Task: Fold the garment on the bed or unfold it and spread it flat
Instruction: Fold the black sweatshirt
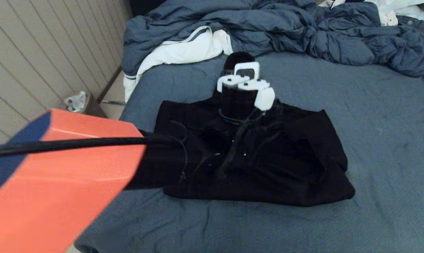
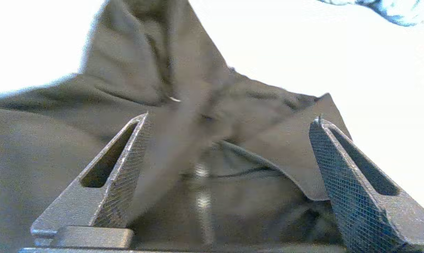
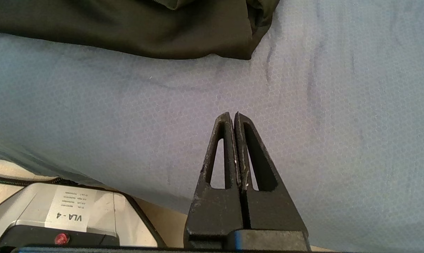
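Observation:
The black hoodie lies roughly folded in the middle of the bed, zipper up, its hood pointing away from me. My left arm reaches over it, with the white wrist above the collar; its fingers are hidden there. In the left wrist view the left gripper is wide open just above the hoodie, the zipper running between the fingers. Whether they touch the fabric I cannot tell. My right gripper is shut and empty over bare sheet, short of the hoodie's near edge.
A crumpled blue-grey duvet fills the far side of the bed, with a white grey-striped cloth at its left. A bin stands on the floor by the panelled wall. My base sits below the bed's near edge.

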